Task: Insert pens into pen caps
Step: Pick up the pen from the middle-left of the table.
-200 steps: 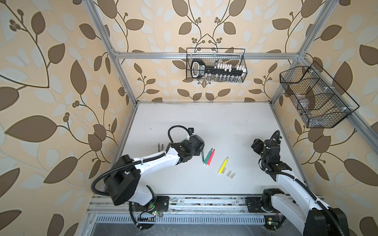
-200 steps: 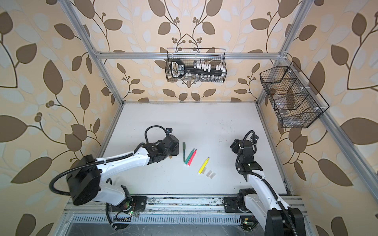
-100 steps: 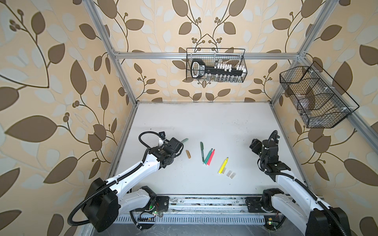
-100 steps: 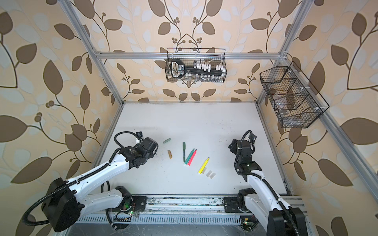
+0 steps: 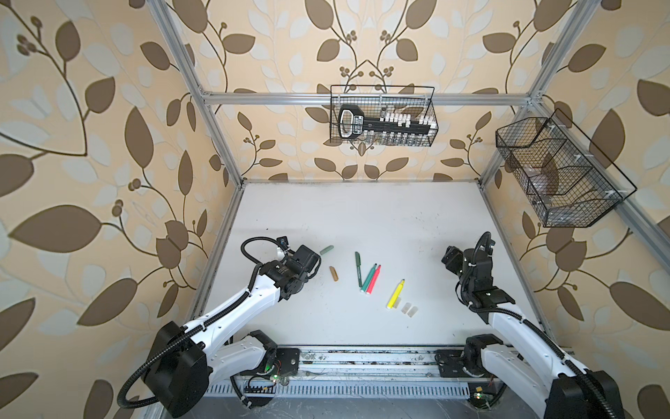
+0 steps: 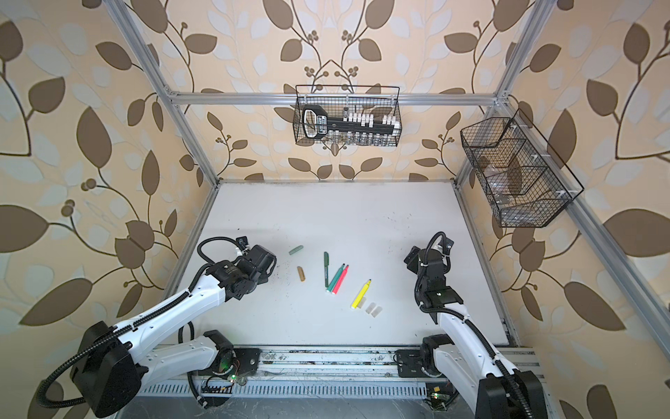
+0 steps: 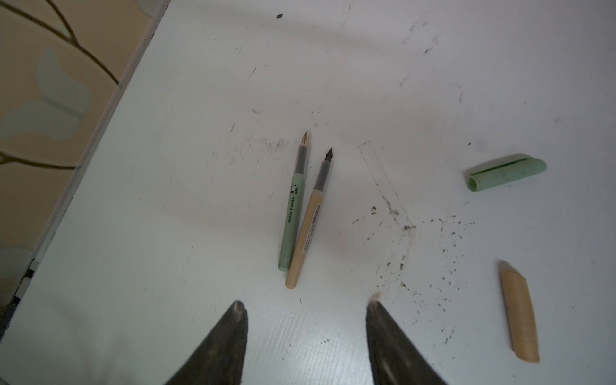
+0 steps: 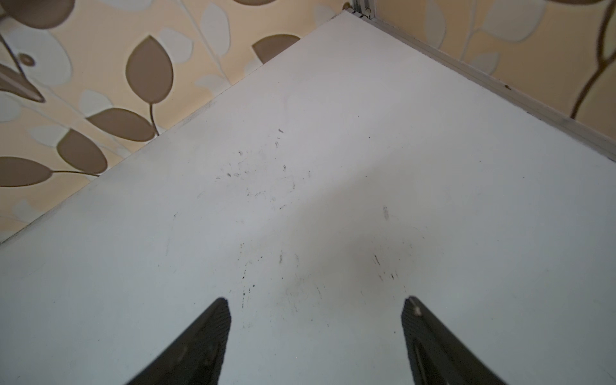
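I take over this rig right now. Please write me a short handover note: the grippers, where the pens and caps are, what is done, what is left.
The left gripper is open and empty, above the sage pen and tan pen, which lie side by side, uncapped.
The right gripper is open and empty over bare table.
The sage cap and tan cap lie loose nearby.
Mid-table: dark green pen, green marker, pink-red marker, yellow marker, with clear caps by the yellow one.
Done: no capping visible; the dark green pen is too small to judge.
Left: everything else.

top views | grey-green pen (image 7: 291,216), tan pen (image 7: 306,236) | hidden beneath left arm (image 5: 286,272)
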Tool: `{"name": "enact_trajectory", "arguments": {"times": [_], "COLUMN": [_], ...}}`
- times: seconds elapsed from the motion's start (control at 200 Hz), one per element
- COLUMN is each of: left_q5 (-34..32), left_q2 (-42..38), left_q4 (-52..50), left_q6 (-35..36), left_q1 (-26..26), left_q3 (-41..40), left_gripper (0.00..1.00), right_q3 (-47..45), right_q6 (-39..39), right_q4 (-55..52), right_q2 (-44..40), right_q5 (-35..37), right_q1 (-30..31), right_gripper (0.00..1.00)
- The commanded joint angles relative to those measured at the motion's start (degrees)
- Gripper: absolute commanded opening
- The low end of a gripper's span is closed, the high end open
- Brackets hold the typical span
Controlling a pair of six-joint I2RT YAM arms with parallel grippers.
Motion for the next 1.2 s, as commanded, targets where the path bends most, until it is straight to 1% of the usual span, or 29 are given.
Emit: {"name": "enact_trajectory", "arguments": {"times": [0.0, 0.16, 0.24, 0.295, 0.365, 0.42, 0.46, 0.51, 0.585, 0.62, 0.64, 0.71, 0.86, 1.08, 1.195], "left_q5": [0.8, 1.4, 3.0, 4.5, 8.4, 10.9, 12.4, 12.6, 12.5, 13.7, 14.2, 15.4, 16.2, 20.0, 22.2], "left_q2": [2.0, 5.6, 7.7, 9.1, 10.9, 12.3, 13.4, 15.0, 17.6, 18.2, 20.3, 22.8, 26.0, 28.9, 30.7], "left_q4": [-1.0, -0.8, -0.4, 0.2, 1.9, 3.5, 4.4, 4.4, 4.2, 4.5, 4.6, 4.6, 4.0, 4.4, 4.3], "left_q6": [1.1, 1.6, 2.8, 3.8, 5.9, 7.6, 8.6, 9.1, 9.6, 10.1, 10.4, 10.9, 10.9, 12.3, 13.2], "left_q1": [1.0, 3.1, 4.6, 6.7, 10.1, 11.7, 12.1, 12.2, 13.0, 13.6, 14.0, 14.9, 16.6, 18.4, 19.0], "left_q3": [0.3, 1.4, 2.2, 2.7, 3.2, 3.5, 3.9, 4.8, 6.3, 6.8, 7.1, 8.4, 10.0, 11.1, 11.9], "left_gripper": [0.57, 0.57, 0.57, 0.57, 0.53, 0.48, 0.45, 0.42, 0.41, 0.40, 0.39, 0.33, 0.33, 0.34, 0.30], "right_q3": [-0.9, -0.1, -0.2, -0.5, -0.7, -0.8, -0.8, -0.8, -1.0, -1.1, -1.1, -1.1, -1.2, -1.4, -1.5], "right_q6": [-0.8, -1.2, -1.3, -1.2, -1.3, -1.4, -1.4, -1.4, -1.4, -1.5, -1.5, -1.6, -1.6, -1.8, -1.8], "right_q4": [0.1, 0.3, 0.3, 0.3, 0.4, 0.5, 0.5, 0.5, 0.5, 0.5, 0.6, 0.7, 0.8, 0.9, 0.9], "right_q2": [-0.3, 1.2, 0.8, 0.3, -0.1, -0.2, -0.2, -0.4, -0.7, -0.9, -0.9, -0.9, -1.0, -1.4, -1.6], "right_q5": [1.8, 1.6, 2.0, 2.1, 2.1, 2.0, 1.9, 2.0, 2.0, 2.0, 1.9, 1.8, 1.8, 1.5, 1.5], "right_q1": [0.6, 0.9, 1.4, 1.4, 1.4, 1.5, 1.6, 1.6, 1.8, 1.8, 1.8, 1.8, 1.9, 2.0, 2.0], "right_gripper": [0.82, 0.82, 0.82, 0.82, 0.83, 0.83, 0.83, 0.83, 0.83, 0.84, 0.84, 0.84, 0.84, 0.84, 0.84]}}
